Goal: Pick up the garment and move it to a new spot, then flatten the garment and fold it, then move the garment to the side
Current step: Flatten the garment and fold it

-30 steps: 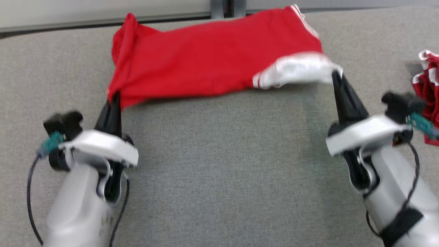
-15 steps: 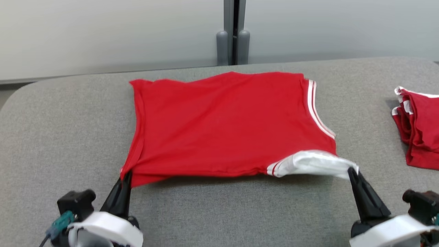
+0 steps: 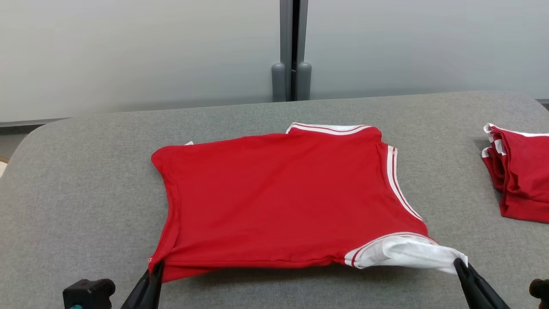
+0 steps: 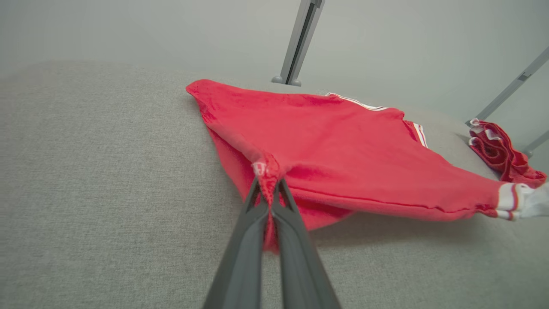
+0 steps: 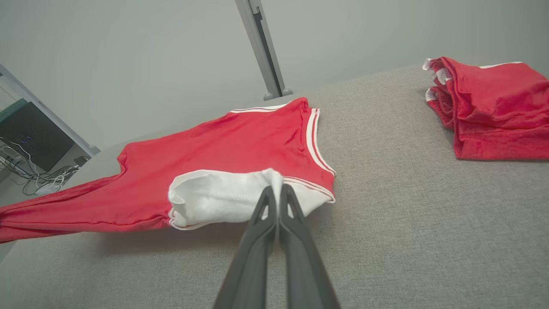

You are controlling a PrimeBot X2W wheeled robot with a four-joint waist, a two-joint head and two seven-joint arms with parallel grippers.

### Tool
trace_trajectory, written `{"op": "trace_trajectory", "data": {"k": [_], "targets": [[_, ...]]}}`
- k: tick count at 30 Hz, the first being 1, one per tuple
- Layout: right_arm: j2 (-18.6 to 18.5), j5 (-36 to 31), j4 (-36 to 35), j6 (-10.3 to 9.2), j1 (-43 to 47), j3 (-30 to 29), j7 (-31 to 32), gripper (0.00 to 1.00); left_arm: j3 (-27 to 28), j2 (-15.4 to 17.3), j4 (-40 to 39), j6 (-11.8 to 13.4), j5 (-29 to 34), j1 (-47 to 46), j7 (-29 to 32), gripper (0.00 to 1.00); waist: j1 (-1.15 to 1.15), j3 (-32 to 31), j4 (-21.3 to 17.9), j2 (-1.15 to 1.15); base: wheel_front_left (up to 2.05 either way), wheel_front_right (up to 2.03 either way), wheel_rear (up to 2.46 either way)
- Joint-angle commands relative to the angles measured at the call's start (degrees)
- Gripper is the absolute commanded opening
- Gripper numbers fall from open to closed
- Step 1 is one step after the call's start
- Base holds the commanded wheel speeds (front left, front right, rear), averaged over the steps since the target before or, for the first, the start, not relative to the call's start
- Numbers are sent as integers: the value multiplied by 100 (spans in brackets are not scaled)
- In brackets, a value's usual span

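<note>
The left tool [image 4: 268, 195] is pinched shut on the near left corner of the garment [image 3: 279, 201], with a small bunch of red cloth squeezed between its two dark fingers [image 4: 244, 244]. The right tool [image 5: 274, 193] is clamped just as tightly on the edge of the white sleeve [image 5: 214, 199] at the garment's near right corner. In the head view both tools sit at the bottom edge, well apart, fingers pointing away from the robot.

Between them the garment's near hem is stretched fairly straight and held a little off the counter [image 3: 85, 193], with a shadow beneath it. The rest of the garment spreads away from the tools and lies mostly flat near the middle of the grey counter, with a few soft wrinkles. A white-and-red striped band runs along its right side, and a striped collar [image 3: 328, 128] shows at its far edge.

Well apart to the right, at the counter's edge, lies a pile [image 3: 521, 171] of red cloth with white trim. Behind the counter's far edge a grey post [image 3: 292, 43] stands against a pale wall [image 3: 128, 51].
</note>
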Motion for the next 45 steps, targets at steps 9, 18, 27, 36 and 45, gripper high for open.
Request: {"op": "trace_trajectory", "data": {"k": [9,18,27,36,45], "targets": [[-9,-12,351,0,-313,-36,163,0,-30,60,241,-100,-282,-313,373,0,0,143,45,0,0,0,0],[-480,79,1280,0,-1544,316,-306,0,57,-2,1070,-458,-653,-1080,297,0,0,838,39,0,0,0,0],[-872,242,2300,-1,-2781,790,-1011,0,181,22,1598,-685,-753,-1820,77,0,0,1360,130,0,0,0,0],[-1044,285,3362,0,-3580,1341,-2287,100,78,-65,2199,-843,-824,-2180,24,100,0,1565,153,0,0,0,0],[-1058,-215,3470,0,-3447,1197,-3234,100,254,-200,1873,-344,-39,-1966,-1515,100,0,1394,218,0,0,0,0]]}}
